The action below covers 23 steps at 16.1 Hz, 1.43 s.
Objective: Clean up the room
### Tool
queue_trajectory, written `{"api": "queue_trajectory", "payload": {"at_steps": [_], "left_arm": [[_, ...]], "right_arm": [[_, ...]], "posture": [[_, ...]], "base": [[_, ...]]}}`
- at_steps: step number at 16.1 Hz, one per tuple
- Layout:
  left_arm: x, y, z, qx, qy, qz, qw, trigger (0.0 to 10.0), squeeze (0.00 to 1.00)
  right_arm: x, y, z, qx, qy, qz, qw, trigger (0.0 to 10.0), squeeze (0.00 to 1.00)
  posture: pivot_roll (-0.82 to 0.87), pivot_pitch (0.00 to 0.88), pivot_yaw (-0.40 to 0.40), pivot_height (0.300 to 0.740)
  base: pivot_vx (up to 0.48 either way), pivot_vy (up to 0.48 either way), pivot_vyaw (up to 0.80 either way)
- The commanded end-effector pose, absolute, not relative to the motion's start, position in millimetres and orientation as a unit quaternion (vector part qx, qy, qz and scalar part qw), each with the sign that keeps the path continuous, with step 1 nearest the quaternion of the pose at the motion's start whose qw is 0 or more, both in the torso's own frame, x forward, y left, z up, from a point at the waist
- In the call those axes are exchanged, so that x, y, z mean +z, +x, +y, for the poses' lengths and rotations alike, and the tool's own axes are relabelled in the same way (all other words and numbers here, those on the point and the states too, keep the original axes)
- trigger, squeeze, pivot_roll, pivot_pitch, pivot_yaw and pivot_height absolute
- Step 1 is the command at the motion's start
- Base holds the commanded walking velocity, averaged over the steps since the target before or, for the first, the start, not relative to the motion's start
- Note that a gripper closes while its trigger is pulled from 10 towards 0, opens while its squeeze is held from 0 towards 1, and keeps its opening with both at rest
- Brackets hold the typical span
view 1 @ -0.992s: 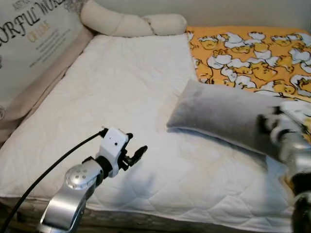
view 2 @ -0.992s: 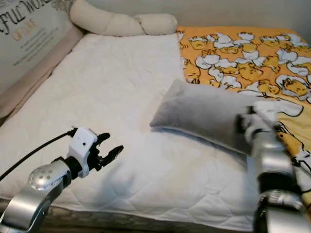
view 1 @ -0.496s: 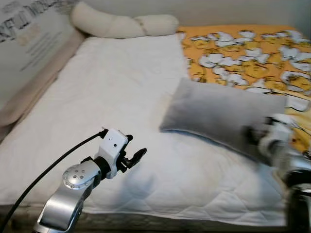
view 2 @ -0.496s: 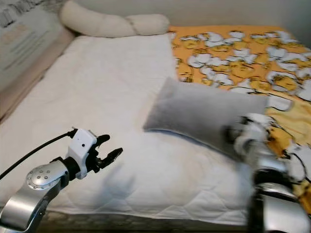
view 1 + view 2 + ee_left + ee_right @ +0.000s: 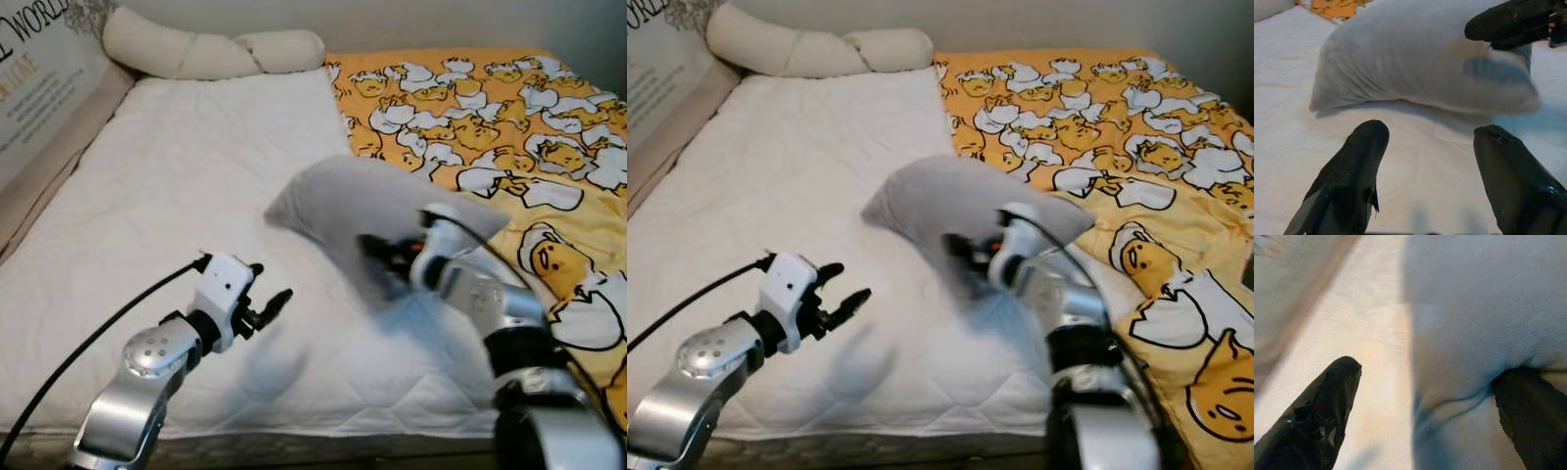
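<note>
Gray pillow [image 5: 362, 201] sits mid-bed on the white mattress [image 5: 176, 196], near edge lifted. Right claw [image 5: 387, 257] is at that edge, fingers spread wide, one pressing into the fabric. Left claw [image 5: 266, 305] hovers wide nearby. Best to pinch the corner fully before hauling toward the headboard.

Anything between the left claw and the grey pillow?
No. Bare white mattress separates the left claw from the grey pillow, seen in the left wrist view.
</note>
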<state>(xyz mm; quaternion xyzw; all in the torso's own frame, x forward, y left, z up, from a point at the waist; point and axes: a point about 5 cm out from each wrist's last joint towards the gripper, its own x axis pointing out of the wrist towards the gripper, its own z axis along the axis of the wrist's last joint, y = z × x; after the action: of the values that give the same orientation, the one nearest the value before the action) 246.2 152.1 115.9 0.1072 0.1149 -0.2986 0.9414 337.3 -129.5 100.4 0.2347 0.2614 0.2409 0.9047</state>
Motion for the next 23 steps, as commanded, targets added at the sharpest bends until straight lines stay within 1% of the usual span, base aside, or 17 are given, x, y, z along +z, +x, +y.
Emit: {"api": "queue_trajectory", "payload": {"at_steps": [1, 3, 4, 6, 8, 9, 10, 11, 12, 13, 14, 15, 16, 17, 19, 21, 23], "left_arm": [[120.4, 249.8, 159.1, -0.285, 0.11, 0.106, 0.946, 10.0, 0.0], [125.3, 252.7, 172.8, -0.266, 0.12, 0.101, 0.951, 10.0, 0.0], [126.0, 253.5, 176.4, -0.26, 0.123, 0.101, 0.953, 10.0, 0.0], [127.0, 256.1, 189.9, -0.241, 0.132, 0.104, 0.956, 10.0, 0.0], [128.0, 260.3, 193.5, -0.239, 0.133, 0.104, 0.956, 10.0, 0.0], [128.7, 262.3, 194.1, -0.239, 0.134, 0.104, 0.956, 10.0, 0.0], [129.5, 264.7, 193.6, -0.241, 0.133, 0.102, 0.956, 10.0, 0.0], [129.5, 270.3, 190.2, -0.247, 0.123, 0.1, 0.956, 10.0, 0.0], [127.2, 274.0, 184.3, -0.253, 0.11, 0.103, 0.956, 10.0, 0.0], [126.3, 275.1, 182.5, -0.255, 0.106, 0.104, 0.955, 10.0, 0.0], [119.4, 280.9, 172.2, -0.259, 0.078, 0.111, 0.956, 10.0, 0.0], [116.2, 284.2, 167.6, -0.258, 0.065, 0.114, 0.957, 10.0, 0.0], [103.6, 297.4, 151.2, -0.247, 0.017, 0.132, 0.96, 10.0, 0.0], [100.3, 300.3, 147.6, -0.244, 0.007, 0.138, 0.96, 10.0, 0.0], [75.6, 316.9, 135.1, -0.207, -0.018, 0.187, 0.96, 10.0, 0.0], [59.6, 326.8, 131.7, -0.153, -0.043, 0.223, 0.962, 10.0, 0.0], [47.1, 328.1, 117.1, -0.155, -0.047, 0.255, 0.953, 10.0, 0.0]], "right_arm": [[116.5, 337.9, -117.3, 0.264, 0.242, 0.252, 0.899, 10.0, 0.0], [139.1, 323.6, -88.2, 0.31, 0.269, 0.253, 0.876, 10.0, 0.0], [143.7, 319.4, -81.8, 0.32, 0.275, 0.253, 0.871, 10.0, 0.0], [171.7, 306.2, -57.1, 0.357, 0.314, 0.233, 0.849, 10.0, 0.0], [202.4, 304.8, -53.4, 0.357, 0.35, 0.199, 0.843, 10.0, 0.0], [211.7, 306.3, -54.5, 0.356, 0.357, 0.185, 0.843, 10.0, 0.0], [219.5, 308.6, -58.5, 0.354, 0.352, 0.168, 0.85, 10.0, 0.0], [219.2, 318.7, -81.8, 0.308, 0.286, 0.142, 0.896, 10.0, 0.0], [207.9, 327.7, -108.9, 0.249, 0.226, 0.141, 0.931, 10.0, 0.0], [204.8, 329.2, -115.9, 0.234, 0.211, 0.143, 0.938, 10.0, 0.0], [189.1, 335.9, -145.9, 0.173, 0.151, 0.154, 0.961, 10.0, 0.0], [182.3, 338.3, -158.5, 0.149, 0.129, 0.159, 0.967, 10.0, 0.0], [160.3, 346.6, -196.8, 0.071, 0.075, 0.171, 0.98, 10.0, 0.0], [155.9, 347.8, -204.3, 0.057, 0.067, 0.173, 0.981, 10.0, 0.0], [131.9, 350.7, -244.4, -0.027, 0.009, 0.188, 0.982, 10.0, 0.0], [116.4, 347.4, -263.1, -0.059, -0.015, 0.21, 0.976, 10.0, 0.0], [106.5, 346.0, -264.6, -0.047, -0.027, 0.226, 0.973, 10.0, 0.0]], "posture": [[-0.08, 0.0, 0.018, 0.74], [-0.08, 0.0, 0.014, 0.74], [-0.07, 0.0, 0.011, 0.74], [-0.08, 0.0, 0.019, 0.74], [-0.09, 0.0, 0.031, 0.74], [-0.1, 0.0, 0.039, 0.74], [-0.1, 0.0, 0.044, 0.74], [-0.12, 0.0, 0.06, 0.74], [-0.12, 0.0, 0.058, 0.74], [-0.12, 0.0, 0.058, 0.74], [-0.12, 0.0, 0.05, 0.74], [-0.12, 0.0, 0.05, 0.74], [-0.12, 0.0, 0.051, 0.74], [-0.12, 0.0, 0.051, 0.74], [-0.13, 0.0, 0.053, 0.74], [-0.13, 0.0, 0.044, 0.74], [-0.14, 0.0, 0.033, 0.74]], "base": [[0.0, 0.0, 0.0], [0.0, 0.0, 0.0], [0.0, 0.0, 0.0], [0.0, 0.0, 0.0], [0.0, 0.0, 0.0], [0.0, 0.0, 0.0], [0.0, 0.0, 0.0], [0.0, 0.0, 0.0], [0.0, 0.0, 0.0], [0.0, 0.0, 0.0], [0.0, 0.0, 0.0], [0.0, 0.0, 0.0], [0.0, 0.0, 0.0], [0.0, 0.0, 0.0], [0.0, 0.0, 0.0], [0.0, 0.0, 0.0], [0.0, 0.0, 0.0]]}}
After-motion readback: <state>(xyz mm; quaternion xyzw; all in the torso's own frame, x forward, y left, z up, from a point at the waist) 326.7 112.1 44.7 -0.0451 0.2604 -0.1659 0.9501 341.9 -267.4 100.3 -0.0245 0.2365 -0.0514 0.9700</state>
